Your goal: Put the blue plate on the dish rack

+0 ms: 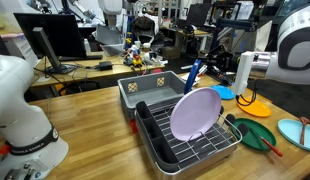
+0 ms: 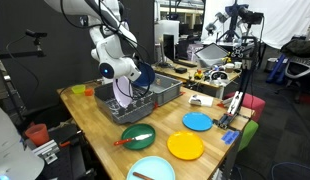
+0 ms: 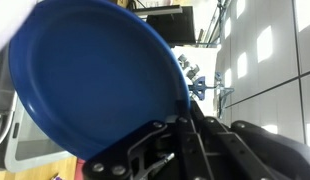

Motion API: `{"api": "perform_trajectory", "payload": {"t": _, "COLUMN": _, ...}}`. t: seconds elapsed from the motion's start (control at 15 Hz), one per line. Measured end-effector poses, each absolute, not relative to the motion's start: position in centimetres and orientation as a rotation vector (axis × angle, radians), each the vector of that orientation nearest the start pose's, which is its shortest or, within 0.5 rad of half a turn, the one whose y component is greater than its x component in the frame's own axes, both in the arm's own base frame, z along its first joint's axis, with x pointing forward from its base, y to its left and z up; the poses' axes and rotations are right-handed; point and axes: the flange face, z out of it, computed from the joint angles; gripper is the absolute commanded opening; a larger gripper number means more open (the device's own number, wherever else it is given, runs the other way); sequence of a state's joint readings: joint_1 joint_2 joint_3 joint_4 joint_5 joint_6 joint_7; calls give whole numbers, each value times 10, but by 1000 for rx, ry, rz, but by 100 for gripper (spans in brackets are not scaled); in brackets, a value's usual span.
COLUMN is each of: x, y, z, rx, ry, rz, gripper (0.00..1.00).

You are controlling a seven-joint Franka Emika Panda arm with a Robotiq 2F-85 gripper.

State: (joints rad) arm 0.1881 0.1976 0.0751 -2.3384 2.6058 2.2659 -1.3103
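I am holding the blue plate (image 3: 95,80) in the gripper (image 3: 165,135), which is clamped on the plate's rim. In the wrist view the plate is filling most of the picture. In both exterior views the plate is hanging in the air, turned nearly on edge, touching nothing but the gripper. In an exterior view it is hovering close to the grey plastic bin (image 1: 147,90), higher than the dish rack (image 1: 195,148) and apart from it. The rack is sitting on the wooden desk (image 1: 85,105) just beside the bin, and a lavender plate (image 1: 195,112) is standing upright in it. A green plate (image 2: 138,135), a yellow plate (image 2: 185,147) and a sky-blue plate (image 2: 198,121) are lying flat on the desk, the green one right beside the rack.

I am judging the task about halfway along: the plate is grasped and lifted. What is left is moving it over the rack, lowering it between the prongs clear of the lavender plate, and letting go.
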Motion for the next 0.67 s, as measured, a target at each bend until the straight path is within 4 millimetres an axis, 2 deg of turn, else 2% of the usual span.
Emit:
{"api": "perform_trajectory", "payload": {"t": 0.6, "x": 496, "y": 161, "z": 255, "rx": -1558, "ry": 780, "rz": -600, "gripper": 2}}
{"api": "perform_trajectory", "payload": {"t": 0.67, "x": 495, "y": 163, "z": 255, "rx": -1556, "ry": 780, "rz": -594, "gripper": 7}}
